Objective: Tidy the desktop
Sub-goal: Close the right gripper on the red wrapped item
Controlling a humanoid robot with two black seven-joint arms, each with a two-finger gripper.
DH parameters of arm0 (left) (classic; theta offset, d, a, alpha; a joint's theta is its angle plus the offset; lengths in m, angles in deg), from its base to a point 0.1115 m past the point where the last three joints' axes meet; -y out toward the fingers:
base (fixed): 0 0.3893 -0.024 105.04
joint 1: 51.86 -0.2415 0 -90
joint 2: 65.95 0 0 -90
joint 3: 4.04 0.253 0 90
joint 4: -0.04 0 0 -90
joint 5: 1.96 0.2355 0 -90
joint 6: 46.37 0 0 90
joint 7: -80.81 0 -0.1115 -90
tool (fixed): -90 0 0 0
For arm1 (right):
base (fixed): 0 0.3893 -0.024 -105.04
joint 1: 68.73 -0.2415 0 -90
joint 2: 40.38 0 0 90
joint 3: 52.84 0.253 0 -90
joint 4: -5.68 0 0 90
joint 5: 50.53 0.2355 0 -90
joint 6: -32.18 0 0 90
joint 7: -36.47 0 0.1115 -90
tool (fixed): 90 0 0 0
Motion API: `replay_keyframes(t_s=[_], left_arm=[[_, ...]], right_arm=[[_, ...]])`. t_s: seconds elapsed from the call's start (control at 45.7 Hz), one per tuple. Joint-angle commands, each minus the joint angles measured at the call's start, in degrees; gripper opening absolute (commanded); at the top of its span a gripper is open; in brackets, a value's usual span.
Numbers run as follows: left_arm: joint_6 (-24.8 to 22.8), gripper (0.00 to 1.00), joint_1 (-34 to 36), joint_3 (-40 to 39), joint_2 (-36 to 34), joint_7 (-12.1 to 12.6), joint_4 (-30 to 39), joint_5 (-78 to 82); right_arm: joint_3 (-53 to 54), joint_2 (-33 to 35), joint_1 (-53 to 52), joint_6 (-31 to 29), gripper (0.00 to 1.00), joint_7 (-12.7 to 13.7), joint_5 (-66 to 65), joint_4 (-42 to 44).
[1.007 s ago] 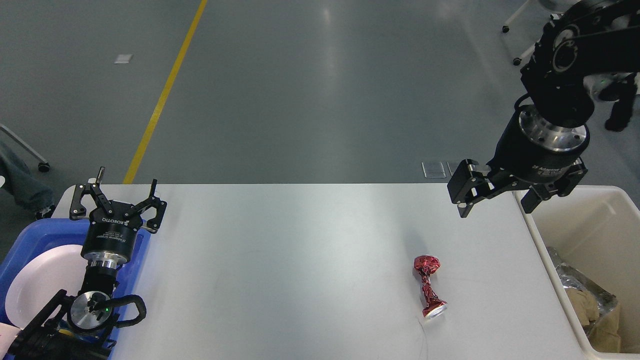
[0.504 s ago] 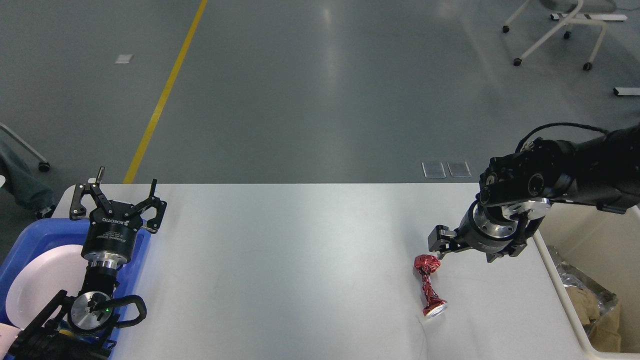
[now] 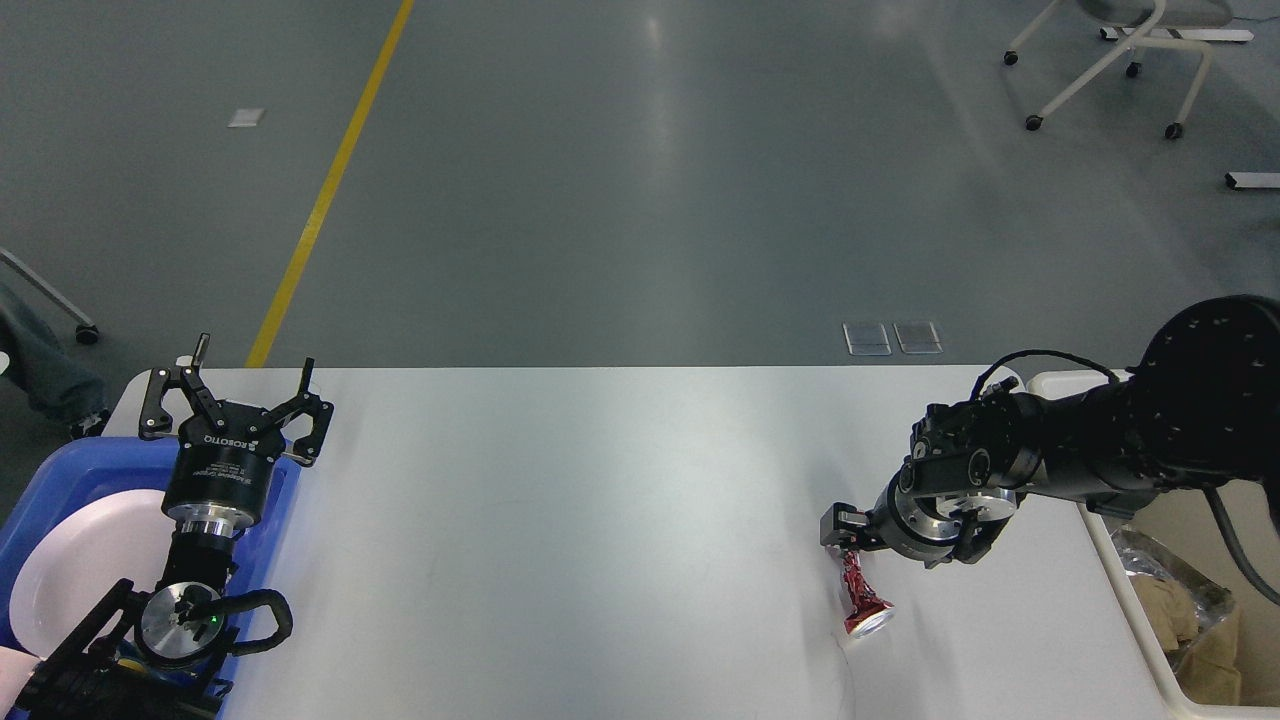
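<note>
The white desktop [image 3: 600, 520] fills the lower part of the head view. A crushed red can [image 3: 862, 603] lies on it at the right. My right gripper [image 3: 843, 535] sits low over the can's far end and hides that end; its fingers are seen end-on, so I cannot tell whether they are closed on the can. My left gripper [image 3: 240, 388] is open and empty, fingers spread, above the far edge of the blue tray [image 3: 60, 470].
The blue tray at the left holds a white plate [image 3: 85, 570]. A cream-white bin [image 3: 1200, 600] stands at the table's right edge with crumpled foil and brown paper inside. A wheeled chair [image 3: 1110, 60] stands on the floor at far right.
My right arm has come almost straight down from high up to the far end of the red can. The left arm has not moved.
</note>
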Motion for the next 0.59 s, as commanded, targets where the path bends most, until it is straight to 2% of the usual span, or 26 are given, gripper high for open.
replay_keyframes(t_s=[0.0, 0.153, 0.285, 0.372, 0.46, 0.569], left_arm=[[0.0, 0.96, 0.0, 0.0, 0.0, 0.0, 0.0, 0.0], [0.0, 0.96, 0.0, 0.0, 0.0, 0.0, 0.0, 0.0], [0.0, 0.96, 0.0, 0.0, 0.0, 0.0, 0.0, 0.0], [0.0, 0.96, 0.0, 0.0, 0.0, 0.0, 0.0, 0.0], [0.0, 0.96, 0.0, 0.0, 0.0, 0.0, 0.0, 0.0], [0.0, 0.96, 0.0, 0.0, 0.0, 0.0, 0.0, 0.0]], right_arm=[[0.5, -1.0, 1.7, 0.6, 0.94, 0.0, -0.4, 1.1], [0.7, -2.4, 4.0, 1.1, 0.92, -0.1, -0.4, 3.8], [0.6, -2.8, 5.3, 2.4, 0.78, -0.1, -0.5, 4.5], [0.6, -2.8, 5.7, 3.0, 0.66, -0.1, -0.5, 4.5], [0.6, -2.8, 5.9, 3.1, 0.61, -0.1, -0.7, 4.5], [0.6, -2.8, 5.9, 3.1, 0.48, 0.0, -0.8, 4.5]])
